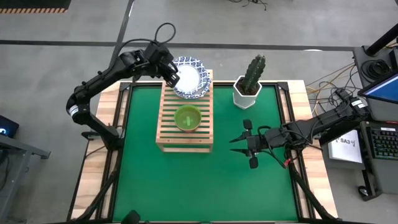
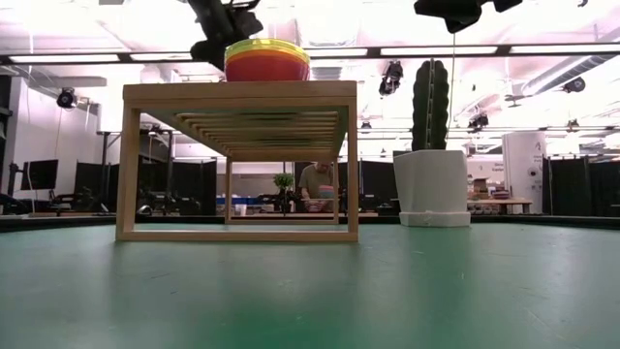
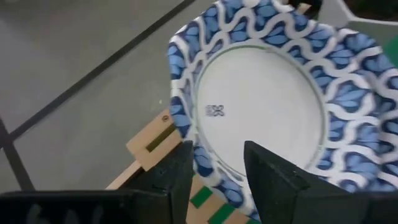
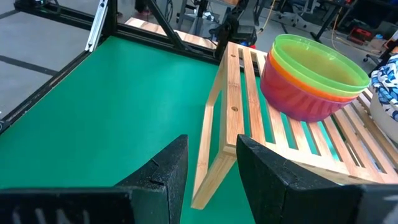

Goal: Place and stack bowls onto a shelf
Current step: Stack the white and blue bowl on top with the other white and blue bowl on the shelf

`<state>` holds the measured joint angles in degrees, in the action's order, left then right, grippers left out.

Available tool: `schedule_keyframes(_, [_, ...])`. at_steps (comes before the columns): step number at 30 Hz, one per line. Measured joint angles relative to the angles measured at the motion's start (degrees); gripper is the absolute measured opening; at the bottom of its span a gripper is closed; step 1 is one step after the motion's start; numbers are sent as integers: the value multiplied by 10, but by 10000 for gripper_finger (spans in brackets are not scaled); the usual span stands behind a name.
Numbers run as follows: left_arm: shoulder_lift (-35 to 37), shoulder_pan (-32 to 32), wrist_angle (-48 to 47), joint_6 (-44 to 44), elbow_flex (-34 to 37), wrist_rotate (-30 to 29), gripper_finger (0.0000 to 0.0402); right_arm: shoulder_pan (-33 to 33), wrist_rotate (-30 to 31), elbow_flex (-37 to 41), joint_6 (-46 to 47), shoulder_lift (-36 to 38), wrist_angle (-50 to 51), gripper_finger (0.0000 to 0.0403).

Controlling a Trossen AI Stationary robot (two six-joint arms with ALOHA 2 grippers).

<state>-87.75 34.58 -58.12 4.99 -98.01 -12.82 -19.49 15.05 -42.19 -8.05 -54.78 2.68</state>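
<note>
1. Blue-patterned white bowls (image 1: pixel 188 78): two visible, nested, at the far end of the shelf, overhanging its far edge. Whether more are nested beneath cannot be told.
2. Plastic bowl stack (image 4: pixel 314 79): nested, with a green bowl on top, then yellow-green, red-orange and purple rims showing. It sits mid-shelf, just near of the patterned bowls and apart from them.
3. Wooden slatted shelf (image 1: pixel 168 136): one, raised on legs, standing left of centre on the worktop; its near end is bare.
4. Cactus in a white pot (image 1: pixel 249 86): one, at the far edge of the worktop, right of the shelf.
5. Worktop (image 1: pixel 193 186): green mat inside a dark frame, with light wood borders at left and right.
6. Room: grey floor; monitors and cables at the right; in the low view, bright ceiling lights and a person standing at a far bench.
7. Left end effector (image 1: pixel 172 78): arm reaches in from the far left; its fingers (image 3: pixel 273 177) are open at the patterned bowls' left rim.
8. Right end effector (image 1: pixel 237 140): arm extends level from the right, raised over the mat right of the shelf; fingers spread, holding nothing.
</note>
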Motion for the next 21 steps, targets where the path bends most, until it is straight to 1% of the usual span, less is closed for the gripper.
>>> schedule_keyframes(7, [-3, 17, 16, 4, 37, -2, 99, 0, 0, 0, 0, 0, 0, 128])
schedule_keyframes(16, [9, 12, 22, 0, 30, -4, 68, 0, 0, 0, -5, 0, 0, 128])
schedule_keyframes(19, [5, 17, 26, 0, 32, -38, 62, 0, 0, 0, -5, 0, 0, 128])
schedule_keyframes(21, [-3, 18, 26, 1, 36, -47, 58, 0, 0, 0, -5, 0, 0, 128])
